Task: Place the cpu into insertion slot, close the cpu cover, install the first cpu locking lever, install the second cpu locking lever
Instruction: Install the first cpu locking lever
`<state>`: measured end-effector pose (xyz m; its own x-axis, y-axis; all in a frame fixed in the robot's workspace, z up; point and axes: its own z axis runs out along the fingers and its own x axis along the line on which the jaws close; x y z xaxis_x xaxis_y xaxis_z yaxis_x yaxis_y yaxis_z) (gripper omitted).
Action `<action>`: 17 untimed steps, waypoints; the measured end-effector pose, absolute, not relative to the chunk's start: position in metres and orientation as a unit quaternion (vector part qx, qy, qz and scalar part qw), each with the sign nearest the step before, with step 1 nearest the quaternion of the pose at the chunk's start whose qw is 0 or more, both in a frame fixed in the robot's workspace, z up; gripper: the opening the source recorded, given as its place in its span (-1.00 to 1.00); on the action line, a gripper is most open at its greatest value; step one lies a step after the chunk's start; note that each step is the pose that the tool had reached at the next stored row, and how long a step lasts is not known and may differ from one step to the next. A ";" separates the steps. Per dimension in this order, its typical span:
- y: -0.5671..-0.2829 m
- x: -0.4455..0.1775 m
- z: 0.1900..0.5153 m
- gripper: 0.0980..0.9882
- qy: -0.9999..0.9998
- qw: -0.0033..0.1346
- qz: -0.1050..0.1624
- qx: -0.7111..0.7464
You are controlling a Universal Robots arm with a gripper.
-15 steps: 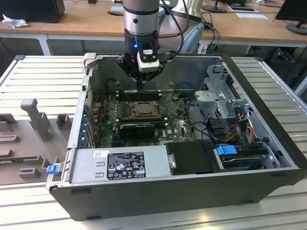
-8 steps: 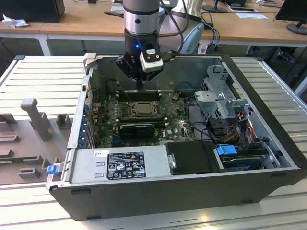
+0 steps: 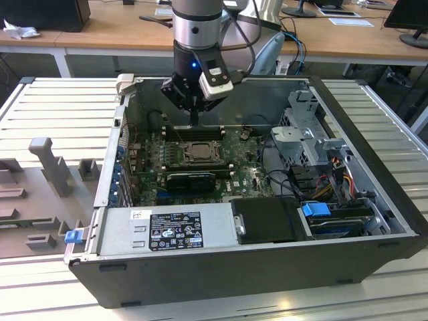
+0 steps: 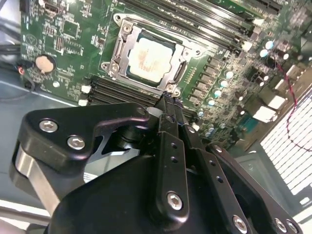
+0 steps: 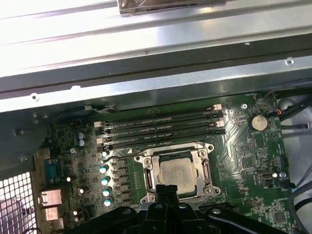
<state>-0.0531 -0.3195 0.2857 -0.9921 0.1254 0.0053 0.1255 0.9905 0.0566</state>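
Currently: cpu seated in insertion slot, cpu cover lying around it. Pincer narrow, tips together, well above the slot. Judged: chip light, stiff, fragile; grip by its edges only.

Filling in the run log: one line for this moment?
cpu in insertion slot | cpu cover down over it | gripper shut, tip well above slot
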 end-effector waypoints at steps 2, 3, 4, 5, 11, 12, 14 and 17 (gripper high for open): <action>-0.319 -0.053 0.286 -0.98 -0.999 0.001 -0.028 -0.043; -0.319 -0.053 0.286 -0.98 -0.999 0.002 -0.028 -0.033; -0.319 -0.053 0.286 -0.98 -0.999 0.002 -0.028 -0.026; -0.319 -0.053 0.286 -0.98 -0.999 0.002 -0.028 -0.018; -0.320 -0.054 0.285 -0.98 -0.998 0.004 -0.028 0.049; -0.319 -0.058 0.284 -0.98 -0.998 0.003 -0.029 0.050; -0.319 -0.068 0.282 -0.98 -0.998 0.002 -0.029 0.050; -0.319 -0.086 0.278 -0.98 -0.998 0.000 -0.029 0.050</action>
<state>-0.0857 -0.3194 0.2784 -0.9950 -0.0993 -0.0037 -0.0994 0.9934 0.0580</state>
